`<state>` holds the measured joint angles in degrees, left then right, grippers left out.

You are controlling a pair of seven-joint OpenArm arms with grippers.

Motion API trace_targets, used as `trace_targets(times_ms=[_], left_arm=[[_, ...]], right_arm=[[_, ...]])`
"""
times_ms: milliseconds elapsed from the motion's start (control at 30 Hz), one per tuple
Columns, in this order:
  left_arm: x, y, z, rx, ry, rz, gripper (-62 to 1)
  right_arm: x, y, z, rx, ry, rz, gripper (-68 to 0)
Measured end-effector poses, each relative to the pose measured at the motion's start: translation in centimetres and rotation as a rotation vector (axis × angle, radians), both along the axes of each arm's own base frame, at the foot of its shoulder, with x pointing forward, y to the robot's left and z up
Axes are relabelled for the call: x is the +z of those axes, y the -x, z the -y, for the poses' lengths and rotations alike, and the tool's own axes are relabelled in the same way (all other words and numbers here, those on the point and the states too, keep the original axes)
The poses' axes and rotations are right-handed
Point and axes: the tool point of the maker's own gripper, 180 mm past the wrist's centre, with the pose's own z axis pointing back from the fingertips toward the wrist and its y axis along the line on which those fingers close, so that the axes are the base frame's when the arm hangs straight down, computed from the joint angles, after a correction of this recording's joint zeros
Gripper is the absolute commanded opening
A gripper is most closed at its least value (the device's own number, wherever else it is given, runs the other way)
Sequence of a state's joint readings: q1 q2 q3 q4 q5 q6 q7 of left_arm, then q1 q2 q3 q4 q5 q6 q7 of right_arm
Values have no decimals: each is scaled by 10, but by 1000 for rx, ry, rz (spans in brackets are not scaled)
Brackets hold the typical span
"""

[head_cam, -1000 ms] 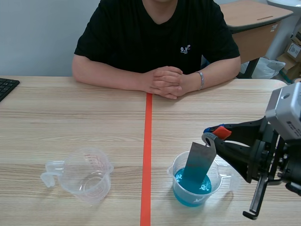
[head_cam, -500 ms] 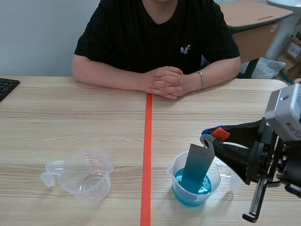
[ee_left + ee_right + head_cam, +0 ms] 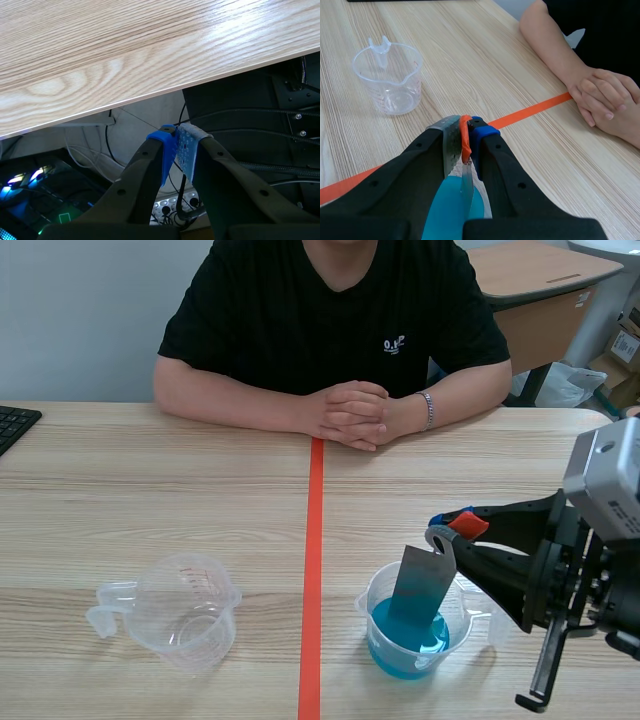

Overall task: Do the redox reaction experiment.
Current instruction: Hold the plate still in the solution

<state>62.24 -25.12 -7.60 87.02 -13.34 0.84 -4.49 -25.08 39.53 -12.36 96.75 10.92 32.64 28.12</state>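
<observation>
Directly below my right gripper [image 3: 449, 529]: metal strip [image 3: 421, 585] clamped at top edge, long axis near upright, lower end dipped in blue liquid [image 3: 400, 645] inside cup [image 3: 372, 586]; left gripper [image 3: 176, 148] closed on nothing, past counter [image 3: 100, 50] edge.

The only lettering near legible is a small white mark [image 3: 394, 344] on the chest of the person's black shirt [image 3: 300, 320], at about one o'clock from the middle of the scene view. It starts with an "O", and the rest cannot be made out. The empty measuring cup [image 3: 185, 610], at about eight o'clock, carries red graduation lines and figures on its clear wall, too small to read, and a white label [image 3: 627, 346] on a cardboard box [image 3: 622, 365] at two o'clock is equally unreadable.
</observation>
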Motion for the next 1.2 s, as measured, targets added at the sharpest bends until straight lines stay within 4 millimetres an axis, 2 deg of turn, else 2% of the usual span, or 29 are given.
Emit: trace_targets(times_ms=[767,1200], left_arm=[[-1,1,0,1,-2,-7,-567],[-1,1,0,1,-2,-7,-567]], right_arm=[[3,3,2,3,39,9,-660],[51,21,2,36,44,99,-660]])
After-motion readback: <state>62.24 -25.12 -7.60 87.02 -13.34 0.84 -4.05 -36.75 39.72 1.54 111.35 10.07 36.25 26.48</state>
